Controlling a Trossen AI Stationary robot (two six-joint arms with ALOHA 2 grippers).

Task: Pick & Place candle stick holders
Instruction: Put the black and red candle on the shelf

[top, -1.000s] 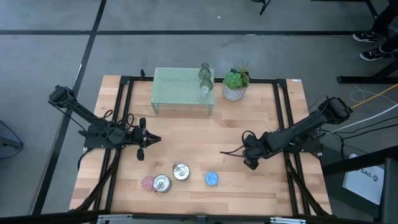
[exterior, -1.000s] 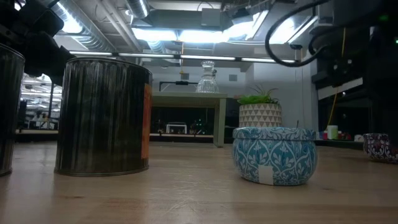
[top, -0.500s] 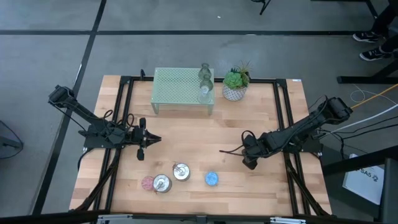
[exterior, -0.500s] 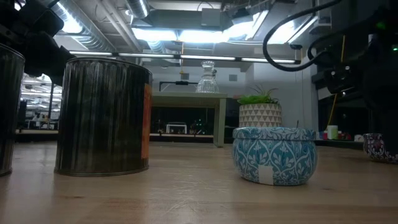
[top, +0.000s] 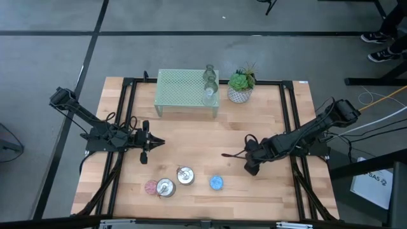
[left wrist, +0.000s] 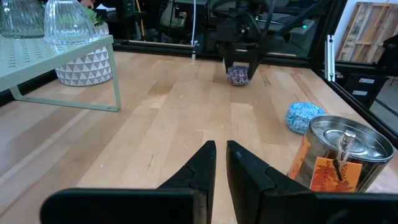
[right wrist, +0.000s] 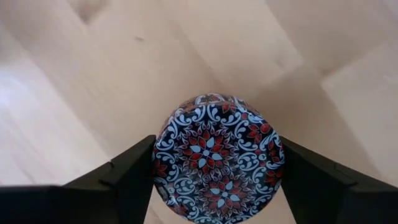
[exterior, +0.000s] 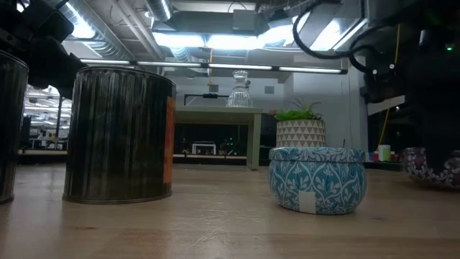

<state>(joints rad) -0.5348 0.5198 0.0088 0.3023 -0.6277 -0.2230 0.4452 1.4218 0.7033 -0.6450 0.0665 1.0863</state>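
A round purple holder [right wrist: 217, 149] with a red-flower pattern stands on the table right of centre, and my right gripper [top: 251, 167] is down over it. Near the front edge stand a pink holder [top: 151, 187], two silver ones [top: 165, 187] [top: 185, 175] and a blue one [top: 217, 183]. Two clear glass holders [top: 209, 84] stand on the mint mesh stand [top: 181, 89]. My left gripper [top: 152, 142] hovers shut at the left, touching nothing. My right gripper has the purple holder's round side wall [right wrist: 163, 155] between its two fingers [right wrist: 134, 171], one on each opposite side. The fingers come from above, pointing steeply down. The holder stands upright with its bottom on the table [left wrist: 238, 76].
A green plant in a white pot [top: 241, 86] stands beside the stand at the back. The blue holder [exterior: 317, 178] and a tall silver one [exterior: 118, 133] fill the near front. Bare wood lies between the stand and the front row.
My right gripper has tipped further downward and shifted slightly toward the table's left over the purple holder. In the low view the holder has slid a little leftward along the table.
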